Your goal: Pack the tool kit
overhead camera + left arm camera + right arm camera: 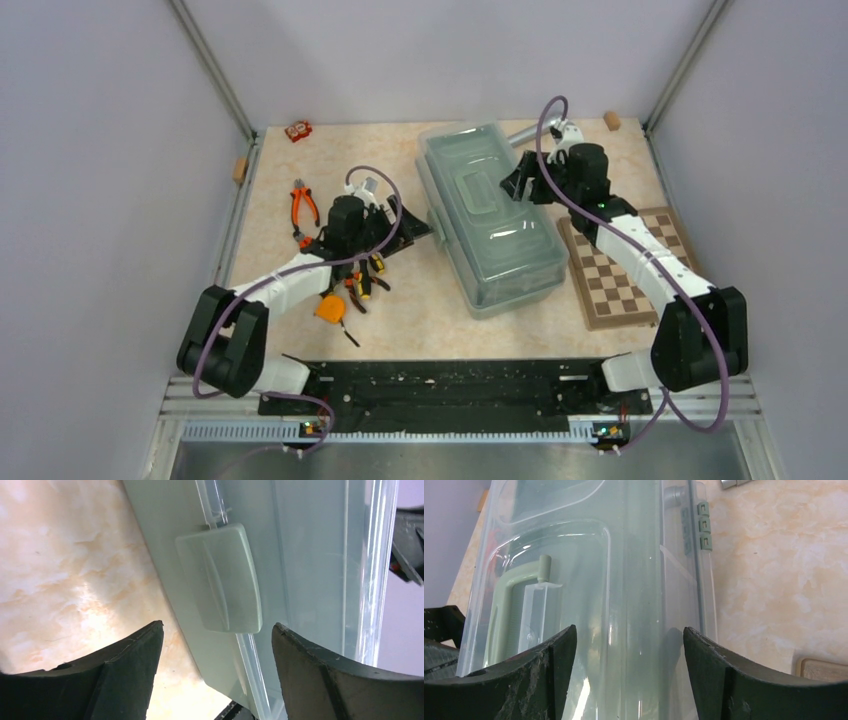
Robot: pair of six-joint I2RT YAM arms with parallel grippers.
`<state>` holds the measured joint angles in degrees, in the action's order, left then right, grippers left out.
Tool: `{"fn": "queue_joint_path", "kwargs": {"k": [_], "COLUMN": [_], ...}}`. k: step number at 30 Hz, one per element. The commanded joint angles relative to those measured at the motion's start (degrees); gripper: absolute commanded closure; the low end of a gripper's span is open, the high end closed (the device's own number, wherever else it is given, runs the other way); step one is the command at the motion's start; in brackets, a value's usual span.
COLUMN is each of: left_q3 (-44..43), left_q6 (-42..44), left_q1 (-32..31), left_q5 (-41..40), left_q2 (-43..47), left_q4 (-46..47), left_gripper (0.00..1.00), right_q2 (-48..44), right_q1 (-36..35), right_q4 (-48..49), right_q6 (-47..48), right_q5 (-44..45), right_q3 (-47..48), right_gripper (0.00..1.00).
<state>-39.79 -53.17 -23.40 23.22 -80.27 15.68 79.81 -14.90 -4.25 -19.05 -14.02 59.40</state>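
At mid-table the toolbox (490,215) sat shut, its long axis running far to near. Its left-side latch (220,577) faced the left claw (217,630), open and empty just beside it; the right claw (629,632), also open, hung over its far right edge.

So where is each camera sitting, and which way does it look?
Top camera: up high behind the robot, looking down at the table and green toolbox; the left arm and right arm both show.
Left wrist camera: on the left arm, looking past its two dark fingers at the box's side latch.
Right wrist camera: on the right arm, looking past its fingers along the clear lid and handle.
Shared: all three see the toolbox.
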Motion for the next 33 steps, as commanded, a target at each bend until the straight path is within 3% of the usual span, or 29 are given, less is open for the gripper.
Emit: {"fn": "queue_joint_path", "kwargs": {"k": [1, 9, 13, 18, 33], "left_q3": [-6.46, -11.59, -12.94, -12.21, -14.79], "left_q6": [4.26, 5.91, 13.73, 18.32, 20.7], "left_q1": [-0.42, -5.35, -10.24, -12.62, -16.59], "left_q5": [-5.75, -10.01, -19.39, -27.86, -32.53], "left_q2": [2.48, 0.29, 1.34, 1.84, -2.79], "left_q4": [-8.22, -13.69, -20.5, -22.52, -20.95], "left_gripper": [0.16, 0.15, 0.14, 0.14, 0.14], "right_q2": [0.77, 2.14, 2.73, 3.16, 4.87], "right_q1": [-1.68, -1.63, -1.68, -1.64, -1.64], "right_q4": [-15.89, -15.96, -15.77, -15.44, -14.99], "right_q6": [4.6, 5.1, 5.3, 5.51, 6.39], "right_q5": [1.91, 1.77, 1.55, 1.5, 1.0], "right_q3": [-1.43, -0.16, 0.17, 0.24, -0.17], "right_gripper": [0.24, 0.24, 0.24, 0.24, 0.27]}}
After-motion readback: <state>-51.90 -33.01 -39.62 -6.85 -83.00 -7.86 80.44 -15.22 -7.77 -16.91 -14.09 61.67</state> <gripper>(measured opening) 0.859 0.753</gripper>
